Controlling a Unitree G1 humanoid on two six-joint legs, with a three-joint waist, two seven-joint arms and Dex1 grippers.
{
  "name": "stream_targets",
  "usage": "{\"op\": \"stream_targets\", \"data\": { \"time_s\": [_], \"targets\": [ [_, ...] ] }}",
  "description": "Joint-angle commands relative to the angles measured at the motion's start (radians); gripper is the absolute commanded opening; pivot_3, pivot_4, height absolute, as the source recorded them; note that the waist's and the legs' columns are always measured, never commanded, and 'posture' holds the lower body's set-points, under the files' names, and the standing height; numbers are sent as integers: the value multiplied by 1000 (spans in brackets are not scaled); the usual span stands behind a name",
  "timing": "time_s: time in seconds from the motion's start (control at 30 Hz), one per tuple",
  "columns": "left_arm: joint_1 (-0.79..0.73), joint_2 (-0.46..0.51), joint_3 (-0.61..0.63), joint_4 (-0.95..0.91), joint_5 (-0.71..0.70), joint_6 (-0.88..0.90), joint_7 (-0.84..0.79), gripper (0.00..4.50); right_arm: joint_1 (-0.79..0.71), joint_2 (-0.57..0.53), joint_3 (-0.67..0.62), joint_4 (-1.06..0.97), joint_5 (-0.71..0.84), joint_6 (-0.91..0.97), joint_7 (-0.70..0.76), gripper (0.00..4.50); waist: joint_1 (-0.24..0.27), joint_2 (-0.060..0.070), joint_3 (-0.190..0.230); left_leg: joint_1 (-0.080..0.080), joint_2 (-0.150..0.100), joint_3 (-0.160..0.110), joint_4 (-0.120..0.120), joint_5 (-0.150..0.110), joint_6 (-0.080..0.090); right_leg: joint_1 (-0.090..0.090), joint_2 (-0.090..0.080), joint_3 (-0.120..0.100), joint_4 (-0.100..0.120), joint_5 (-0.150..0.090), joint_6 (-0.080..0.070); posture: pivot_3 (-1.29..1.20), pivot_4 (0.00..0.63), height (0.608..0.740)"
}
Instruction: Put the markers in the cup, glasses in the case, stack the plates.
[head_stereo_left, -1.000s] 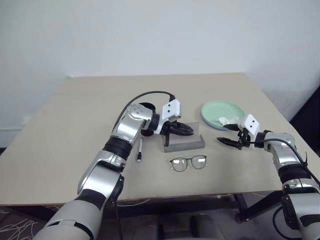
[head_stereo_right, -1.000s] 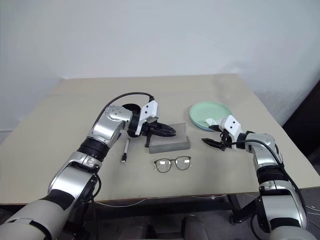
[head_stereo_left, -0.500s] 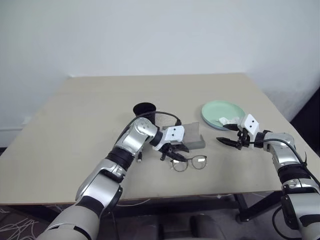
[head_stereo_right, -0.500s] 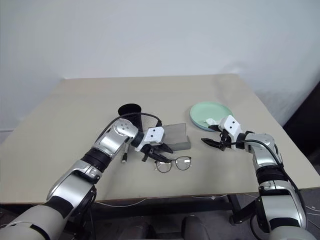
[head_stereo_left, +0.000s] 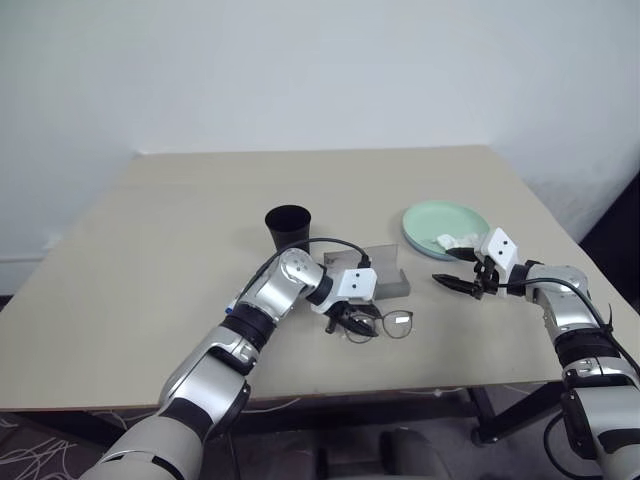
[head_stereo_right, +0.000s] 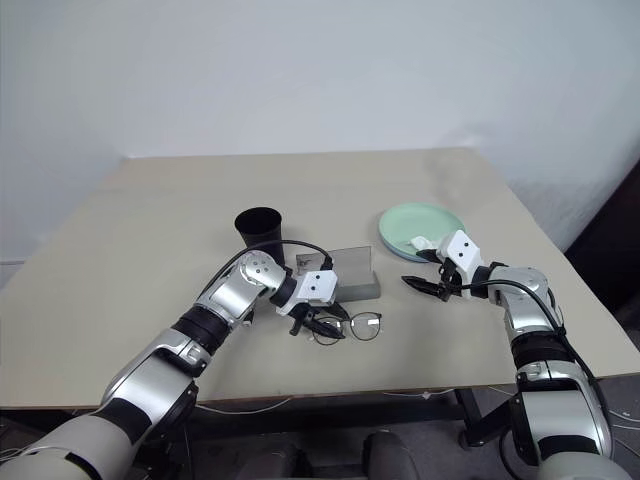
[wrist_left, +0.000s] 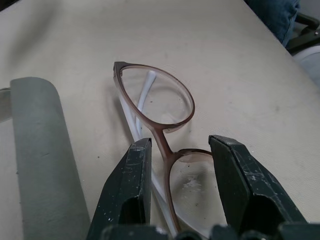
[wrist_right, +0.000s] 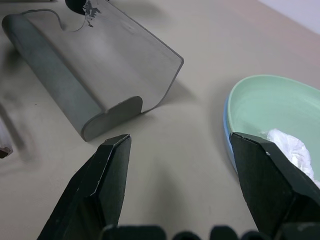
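Observation:
The wire-framed glasses (head_stereo_left: 398, 322) lie on the table in front of the grey case (head_stereo_left: 388, 275). My left gripper (wrist_left: 180, 145) is open and low over them, one finger on each side of the bridge, not closed on it. In the head view that gripper (head_stereo_left: 345, 325) covers the left lens. The black cup (head_stereo_left: 288, 228) stands upright behind my left arm. A mint green plate (head_stereo_left: 445, 222) sits on a light blue plate (wrist_right: 227, 135) at the right. My right gripper (head_stereo_left: 448, 270) hangs open between the case and the plates, holding nothing. The markers are hidden.
A crumpled white tissue (head_stereo_left: 455, 241) lies in the mint green plate. The table's front edge (head_stereo_left: 400, 385) runs close below the glasses. A black cable loops over my left wrist, just in front of the case.
My left arm came down from above the case to the glasses, and its fingers opened around the bridge. The cup is now uncovered. The right arm stayed still.

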Motion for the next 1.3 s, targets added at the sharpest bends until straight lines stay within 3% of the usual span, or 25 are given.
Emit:
{"op": "stream_targets", "data": {
  "time_s": [0.03, 0.2, 0.23, 0.53, 0.87, 1.3],
  "targets": [
    [0, -5, 5, -12, 6, -8, 12, 1461, -13, -3, -10, -20, 10, -15, -5, 3410, 0, 0, 0, 0, 0, 0, 0, 0, 0, 0, 0, 0, 0, 0, 0, 0, 0, 733],
    [1, -4, 7, -13, 5, -12, 14, 58, -12, -4, -9, -20, 9, -15, -6, 3410, 0, 0, 0, 0, 0, 0, 0, 0, 0, 1, 0, 0, 0, 0, 0, 0, 0, 733],
    [0, -4, 7, -13, 4, -11, 15, 20, -12, -4, -9, -20, 9, -15, -5, 3410, 1, 0, 0, 1, 0, 0, 0, 0, 0, 2, 0, 0, 0, 0, 0, 0, 0, 733],
    [-1, 0, 17, -37, -13, -3, 6, 20, -17, -2, -8, -14, 7, -17, -9, 3410, 0, 0, 0, 1, 1, 0, 2, 2, 3, 3, -1, 1, 0, 0, 0, 0, 0, 733],
    [-113, -23, 122, 8, -92, 30, 47, 20, -31, 2, -5, 3, 4, -23, -11, 3410, 1, 0, 0, -1, 1, 0, 2, 2, 3, 1, -1, 1, 0, 0, 0, 0, 0, 733],
    [-307, -38, 219, 287, -44, -121, 211, 20, -39, 7, -2, 14, 5, -33, -15, 3410, 0, 0, 0, 0, -7, -2, -1, 2, 3, 0, 0, 1, 0, 0, 1, 0, 0, 733]
  ]
}}
